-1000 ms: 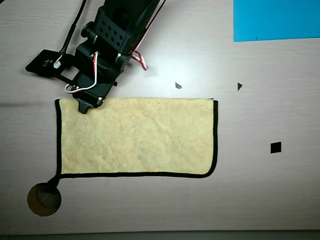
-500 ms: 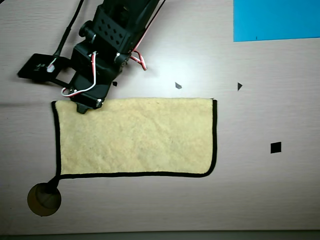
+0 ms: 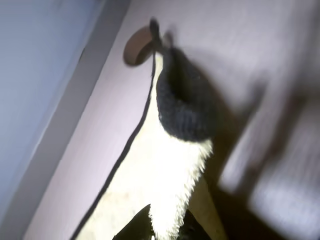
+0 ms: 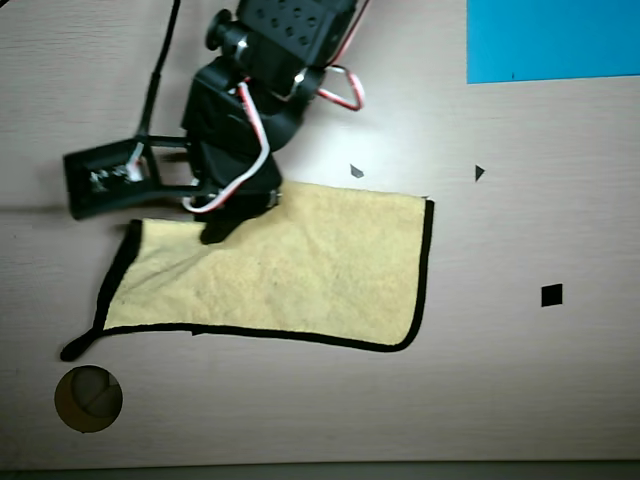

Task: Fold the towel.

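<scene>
Partly lifted, towel (black-edged) held in end effector.

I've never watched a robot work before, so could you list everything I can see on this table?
towel: one, pale yellow with thin black edging and a small black loop at one corner, mostly spread on the table in the overhead view, its upper left part under the arm.
blue sheet: one, bright blue, flat, top right corner of the overhead view.
round hole: one, brown, in the table near the towel's loop, bottom left.
black marks: a few small ones, one square and some triangles, on the table right of and above the towel.
table: one, pale wood grain, under everything.
arm: one, black with red and white wires, reaching in from the top.
gripper: one, black, shut on the towel's upper left part.
</scene>
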